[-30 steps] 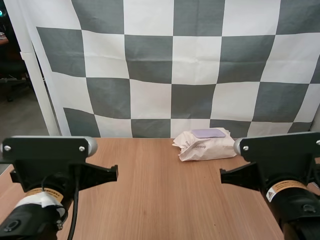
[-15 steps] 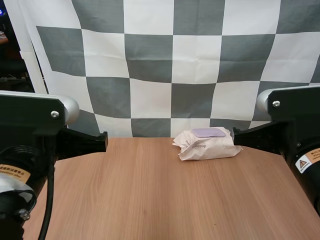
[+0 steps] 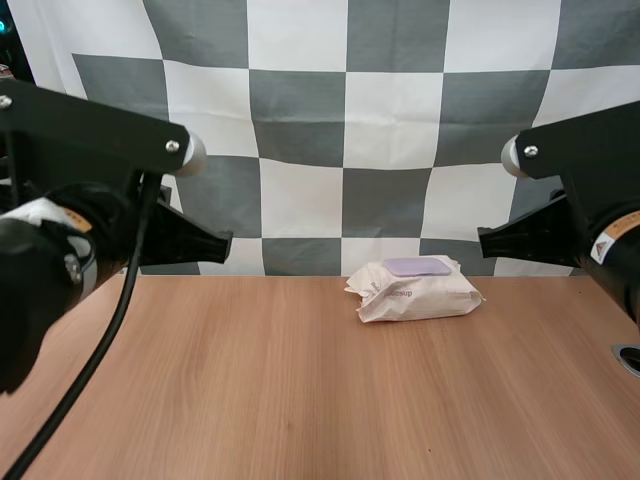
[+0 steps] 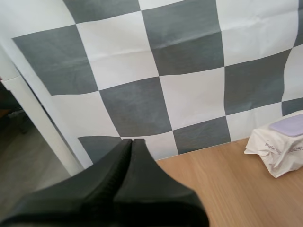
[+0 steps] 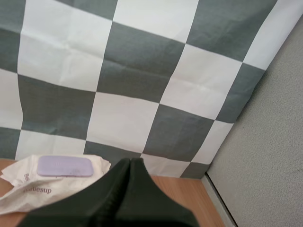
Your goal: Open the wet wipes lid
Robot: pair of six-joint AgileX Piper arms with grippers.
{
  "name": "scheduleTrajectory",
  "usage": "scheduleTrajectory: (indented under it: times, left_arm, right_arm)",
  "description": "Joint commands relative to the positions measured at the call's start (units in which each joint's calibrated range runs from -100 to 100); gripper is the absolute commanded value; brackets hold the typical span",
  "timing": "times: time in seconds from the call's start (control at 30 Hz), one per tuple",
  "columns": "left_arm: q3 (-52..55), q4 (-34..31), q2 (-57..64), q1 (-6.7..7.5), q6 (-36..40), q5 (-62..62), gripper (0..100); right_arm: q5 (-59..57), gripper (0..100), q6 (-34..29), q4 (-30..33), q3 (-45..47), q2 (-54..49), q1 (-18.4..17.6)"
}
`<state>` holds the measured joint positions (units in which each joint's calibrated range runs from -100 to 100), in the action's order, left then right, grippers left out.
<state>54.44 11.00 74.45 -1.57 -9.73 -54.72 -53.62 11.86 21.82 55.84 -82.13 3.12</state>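
Observation:
A white pack of wet wipes [image 3: 415,292] lies at the back of the wooden table [image 3: 290,380], its lilac lid [image 3: 418,266] flat and closed on top. Both arms are raised in the high view, the left arm [image 3: 90,220] well to the left of the pack and the right arm [image 3: 580,210] to its right. My left gripper [image 4: 131,141] is shut, its fingers one dark wedge, with the pack [image 4: 279,152] far off beside it. The right gripper [image 5: 129,160] is shut too, well above and short of the pack [image 5: 47,185] and its lid [image 5: 65,166].
A small round fitting [image 3: 628,357] sits at the table's right edge. A grey wall [image 5: 270,142] stands past the table on the right. A white post [image 4: 38,123] stands off the table's left side.
Both arms have lifted from low over the table's front to higher up, their ends now level with the backdrop. The pack has not moved.

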Motion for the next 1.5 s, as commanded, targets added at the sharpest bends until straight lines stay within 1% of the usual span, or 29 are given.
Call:
scheduleTrajectory:
  times: [0.0, 0.1, 0.17, 0.23, 0.3, 0.33, 0.37, 0.43, 0.5, 0.6, 0.63, 0.67, 0.7, 0.77, 0.9, 0.93, 0.97, 1.0, 1.03, 1.07, 1.1, 1.13, 1.2, 1.3, 1.4, 1.47]
  left_arm:
    - [-4.2, 14.3, -20.5, -0.01, -16.5, -3.1, 0]
    - [-5.6, 26.0, -26.3, -0.01, -27.6, -6.0, 0]
    - [-5.6, 32.5, -30.0, -0.01, -34.0, -7.2, 0]
    - [-5.6, 37.7, -34.4, -0.01, -40.2, -8.5, 0]
    - [-5.6, 40.7, -38.4, 0.08, -44.4, -8.9, 0]
    - [-5.6, 42.4, -41.0, 0.17, -47.8, -9.3, 5]
    - [-5.6, 43.4, -42.6, 0.33, -49.6, -9.5, 9]
    - [-5.6, 44.7, -46.3, 0.78, -53.0, -9.7, 26]
    - [-5.8, 44.8, -49.4, 1.74, -54.8, -9.9, 45]
    - [-5.8, 45.7, -52.6, 3.66, -58.0, -10.0, 84]
    - [-5.8, 46.1, -53.5, 4.47, -59.0, -10.0, 94]
    - [-5.8, 46.6, -54.2, 5.33, -59.6, -10.0, 99]
    - [-5.8, 47.1, -54.7, 6.20, -60.0, -10.0, 100]
    - [-5.8, 48.3, -55.3, 7.95, -61.7, -9.3, 100]
    - [-5.8, 50.4, -55.4, 11.26, -63.9, -5.8, 100]
    - [-5.8, 50.7, -55.4, 12.28, -64.3, -4.0, 100]
    - [-5.8, 50.7, -55.4, 13.12, -64.6, -1.4, 100]
    - [-5.8, 50.7, -55.5, 13.59, -64.6, 0.3, 100]
    - [-5.8, 50.7, -55.8, 14.41, -64.6, 3.6, 100]
    - [-5.8, 50.7, -56.2, 14.99, -64.7, 6.2, 100]
    - [-5.8, 50.7, -56.8, 15.40, -64.8, 7.9, 100]
    - [-5.8, 50.7, -57.6, 15.87, -64.9, 9.9, 100]
    - [-5.8, 50.7, -59.3, 16.60, -65.0, 12.6, 100]
    - [-6.1, 51.0, -62.7, 17.21, -65.3, 18.4, 100]
    - [-6.9, 51.5, -65.8, 17.52, -65.3, 23.1, 100]
    - [-8.0, 53.5, -68.1, 17.52, -65.3, 23.5, 100]
  right_arm:
    - [-3.1, 0, 1.2, -0.1, -4.3, 6.8, 0.0]
    - [-4.9, 0, 4.3, 0.4, -7.2, 10.2, 0.0]
    - [-6.4, 0, 5.3, 1.4, -8.6, 12.1, 0.0]
    - [-6.5, 0, 5.3, 4.0, -9.3, 14.0, 0.0]
    - [-6.5, 0, 5.3, 6.1, -10.0, 15.9, 0.0]
    - [-6.5, 0, 5.3, 6.9, -10.1, 17.0, 0.0]
    - [-6.3, 0, 5.3, 7.6, -10.3, 18.0, 0.0]
    - [-4.2, 0, 5.3, 9.2, -10.3, 20.0, 0.0]
    - [-1.8, 0, 5.2, 10.9, -10.3, 22.0, 0.0]
    - [1.7, 0, 5.2, 16.3, -10.3, 25.4, 0.0]
    - [1.7, 0, 5.4, 18.6, -10.3, 26.2, 0.0]
    - [2.0, 0, 5.5, 20.7, -10.3, 27.2, 0.0]
    - [1.6, 0, 5.4, 22.1, -10.3, 27.9, 0.0]
    - [-1.3, 0, 5.0, 22.2, -10.3, 28.3, 0.0]
    - [-2.5, 0, 4.8, 21.8, -10.3, 28.5, 0.0]
    - [-3.1, 0, 4.7, 21.8, -10.3, 28.5, 0.0]
    - [-3.4, 13, 4.1, 21.8, -10.3, 28.5, 0.0]
    - [-3.4, 31, 3.9, 21.8, -10.3, 28.5, 0.0]
    - [-3.6, 49, 3.9, 21.7, -10.3, 28.5, 0.0]
    - [-3.8, 75, 3.9, 21.6, -10.3, 28.5, 0.0]
    - [-4.7, 98, 3.9, 21.6, -10.3, 28.5, 0.0]
    - [-5.5, 100, 3.9, 21.6, -10.3, 28.5, 0.0]
    - [-6.5, 100, 3.9, 21.7, -10.3, 28.5, 0.0]
    - [-6.5, 100, 3.9, 21.7, -10.3, 28.5, 0.0]
    - [-5.7, 100, 3.9, 21.6, -10.3, 28.5, 0.0]
    - [-4.7, 100, 3.9, 21.4, -10.3, 28.5, 0.0]
